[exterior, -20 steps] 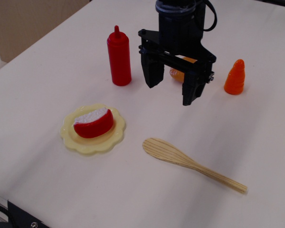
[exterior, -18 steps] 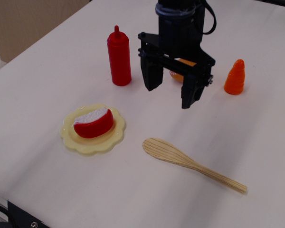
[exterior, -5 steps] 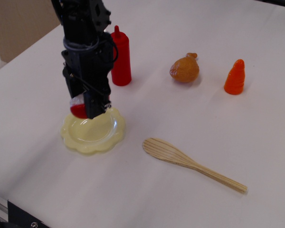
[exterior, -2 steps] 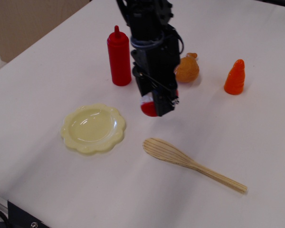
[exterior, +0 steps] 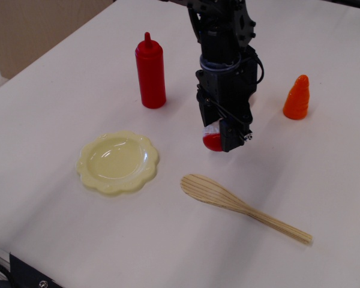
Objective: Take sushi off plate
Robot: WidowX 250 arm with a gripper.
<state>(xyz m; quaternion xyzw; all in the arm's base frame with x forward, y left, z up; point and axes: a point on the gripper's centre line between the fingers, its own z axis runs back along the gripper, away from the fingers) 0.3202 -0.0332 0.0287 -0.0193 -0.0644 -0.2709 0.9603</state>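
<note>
The pale yellow scalloped plate (exterior: 118, 162) lies empty at the left of the table. My black gripper (exterior: 221, 139) is to the right of the plate, above the table, just beyond the spoon's bowl. It is shut on the sushi (exterior: 212, 139), whose red side and a bit of white show between the fingers. The sushi hangs a little above the table surface.
A tall red squeeze bottle (exterior: 150, 72) stands behind the plate. An orange cone (exterior: 297, 97) stands at the right. A wooden spoon (exterior: 240, 206) lies in front of the gripper. The arm hides the brown toy behind it.
The gripper closed on the sushi on the plate, lifted it off, and carried it rightward past the plate's edge; it is now further right, above the spoon's bowl end.
</note>
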